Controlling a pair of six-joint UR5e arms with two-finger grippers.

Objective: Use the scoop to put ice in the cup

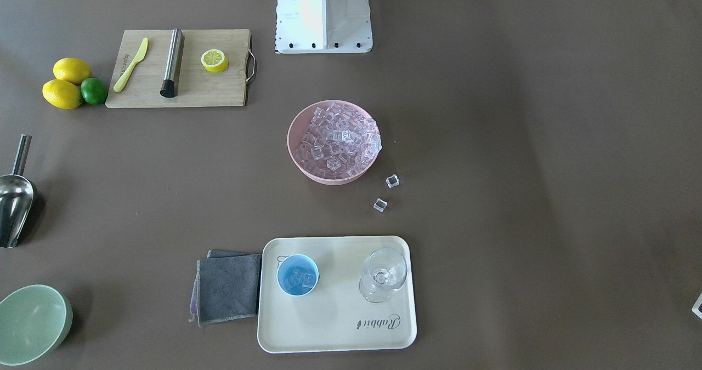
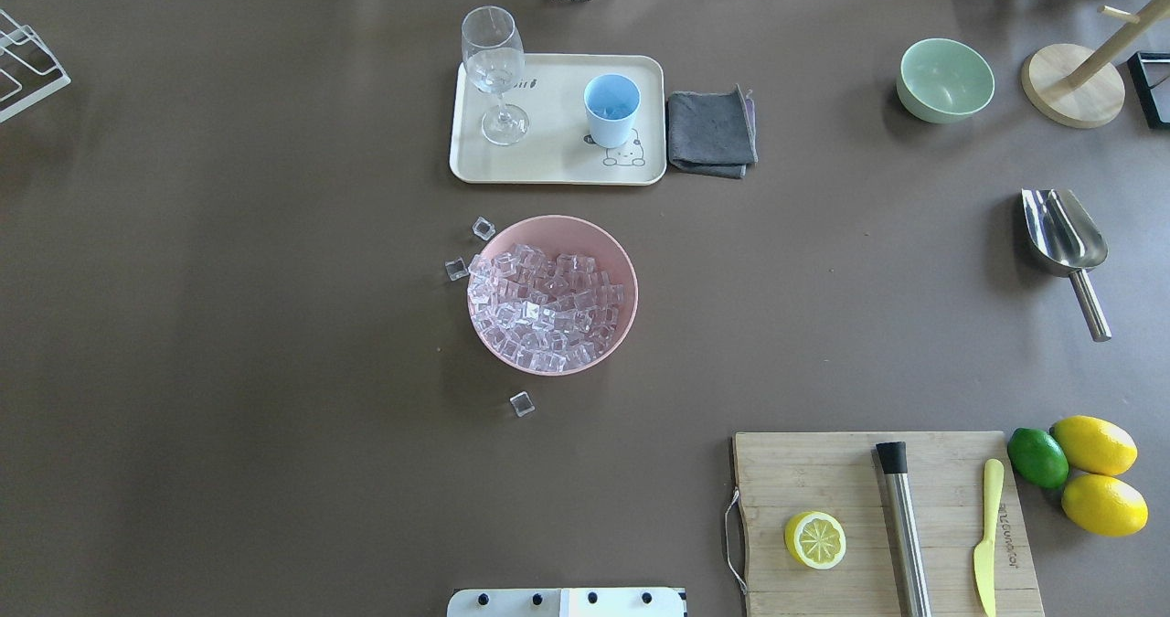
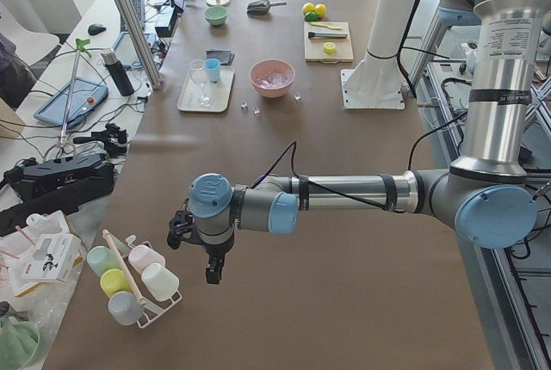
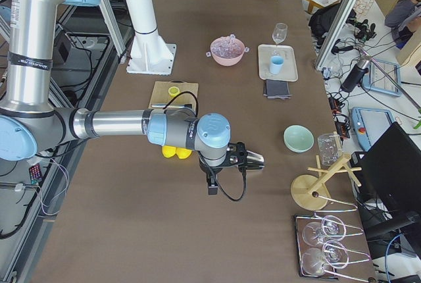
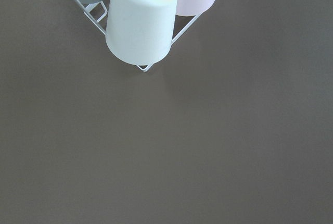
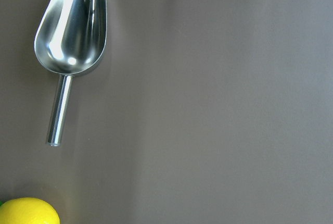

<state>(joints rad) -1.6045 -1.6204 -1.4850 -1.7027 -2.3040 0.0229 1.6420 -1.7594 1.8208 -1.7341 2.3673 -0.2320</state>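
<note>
The ice (image 1: 337, 140) fills a pink bowl (image 2: 622, 270) at mid-table, and three loose cubes (image 1: 392, 181) lie on the table beside it. The light-blue cup (image 1: 298, 275) stands on a cream tray (image 1: 334, 326) with a few cubes inside; it also shows in the overhead view (image 2: 611, 110). The steel scoop (image 2: 1065, 238) lies empty on the table at the robot's right, and appears in the right wrist view (image 6: 70, 31). My right gripper (image 4: 212, 187) hovers above the table near it. My left gripper (image 3: 211, 271) hangs over the table's left end. I cannot tell whether either is open.
A stemmed glass (image 2: 494, 69) stands on the tray, with a grey cloth (image 2: 711, 132) beside it. A green bowl (image 2: 945, 79), a cutting board (image 2: 877, 516) with lemon half, knife and steel cylinder, whole lemons and a lime (image 2: 1037, 457) are on the right. A cup rack (image 5: 140, 21) is below the left wrist.
</note>
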